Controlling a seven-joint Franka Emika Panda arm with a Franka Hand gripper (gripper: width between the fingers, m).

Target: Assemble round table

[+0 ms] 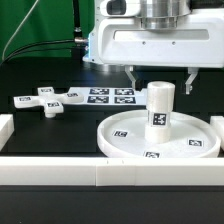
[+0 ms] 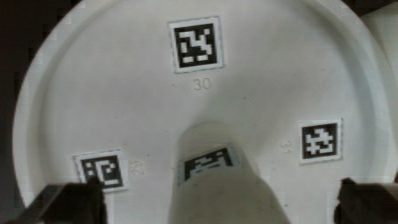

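Black counter [image 1: 50, 135] edged by white border rails [image 1: 100, 178] along near side and exterior view's left. Marker board [image 1: 110, 97] lies flat mid-counter. Cross-shaped piece [image 1: 50, 101] lies just beside it, toward exterior view's left. Round disc [image 1: 115, 145] lies by near rail, toward exterior view's right. Short cylinder [image 1: 160, 112] stands upright on disc's centre. Gripper [image 1: 161, 84] points straight down over cylinder. Fingers [image 1: 131, 76] spread wide, one each side of cylinder's top, clear of it.

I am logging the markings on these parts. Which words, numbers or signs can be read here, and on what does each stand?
"30": faint, on the round disc, beside one square tag; wrist view only.
The tags on disc, cylinder, cross-shaped piece and marker board: patterns only, no letters.
Nothing else is readable.
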